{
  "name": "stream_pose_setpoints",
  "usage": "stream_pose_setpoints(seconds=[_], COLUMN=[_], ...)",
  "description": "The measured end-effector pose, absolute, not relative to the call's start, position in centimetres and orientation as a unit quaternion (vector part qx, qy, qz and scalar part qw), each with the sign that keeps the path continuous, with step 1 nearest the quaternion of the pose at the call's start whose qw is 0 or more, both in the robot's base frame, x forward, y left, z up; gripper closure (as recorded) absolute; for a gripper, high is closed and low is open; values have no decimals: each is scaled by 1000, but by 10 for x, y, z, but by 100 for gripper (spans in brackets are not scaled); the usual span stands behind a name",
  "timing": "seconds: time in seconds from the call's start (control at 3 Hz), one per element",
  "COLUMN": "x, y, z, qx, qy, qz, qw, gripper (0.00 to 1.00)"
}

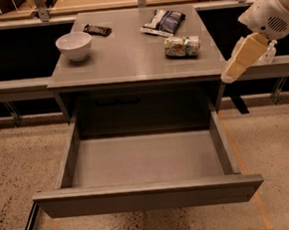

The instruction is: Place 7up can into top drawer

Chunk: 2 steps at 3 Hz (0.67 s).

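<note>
The 7up can (182, 46) lies on its side near the right edge of the worktop (130, 63), in front of the snack bag (164, 21), while the tool (230, 74) hangs just beyond the front right corner, whether apart or together I cannot tell, above the pulled-out top drawer (148, 196).

- The scene is viewed by a single camera, set high in front of the table (130, 63) and tilted down toward it.
- The open top drawer (146, 197) is seen nearest, with its front panel close to the lower edge; the table's far edge is met near the upper edge.
- The whole table is framed from fairly near, with floor (18, 162) shown at both sides.
- The pincer (230, 74) is caught at the right side, by the table's right front corner.
</note>
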<state>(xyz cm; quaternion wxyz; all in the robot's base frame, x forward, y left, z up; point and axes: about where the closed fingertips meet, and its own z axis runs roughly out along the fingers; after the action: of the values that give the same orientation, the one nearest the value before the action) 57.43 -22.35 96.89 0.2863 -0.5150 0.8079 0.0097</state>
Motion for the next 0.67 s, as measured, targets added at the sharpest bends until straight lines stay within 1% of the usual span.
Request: stream_pose_setpoints(seconds=[0.67], x=[646], y=[-215], z=[957], qx=[-486], qy=[798], qz=[44], qw=[354], gripper=[0])
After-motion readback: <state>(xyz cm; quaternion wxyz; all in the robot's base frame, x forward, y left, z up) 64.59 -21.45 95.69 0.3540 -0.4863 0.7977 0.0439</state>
